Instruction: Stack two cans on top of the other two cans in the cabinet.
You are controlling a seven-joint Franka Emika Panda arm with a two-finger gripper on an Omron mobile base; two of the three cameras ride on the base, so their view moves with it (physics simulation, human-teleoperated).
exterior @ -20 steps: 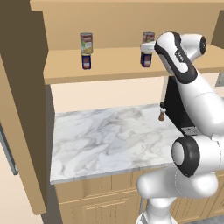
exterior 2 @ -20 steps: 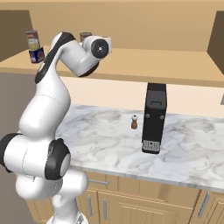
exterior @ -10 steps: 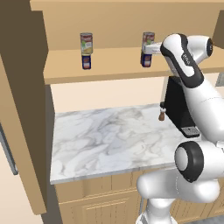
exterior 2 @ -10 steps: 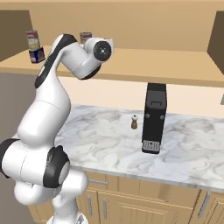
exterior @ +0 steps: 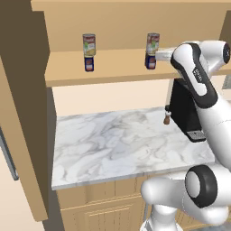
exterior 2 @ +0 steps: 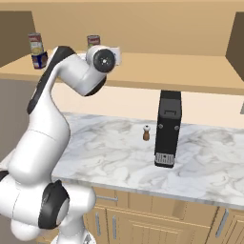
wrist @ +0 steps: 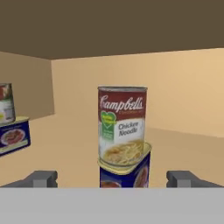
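While the pincer (wrist: pixel 112 179) hangs wide open with nothing in it, both tall cans (wrist: pixel 122 125) (exterior: pixel 89 44) stand upright, long axis vertical and lids up, each stacked on a short blue can (wrist: pixel 126 173) (exterior: pixel 89 63) on the cabinet (exterior: pixel 117 67) shelf.

Evenly and softly lit, rendered, no glare. Dim under the cabinet (exterior: pixel 135 67) shelf and along its ceiling in the hand view. Faint shadow beside the coffee machine (exterior 2: pixel 168 128). Slightly soft, no edge distortion.
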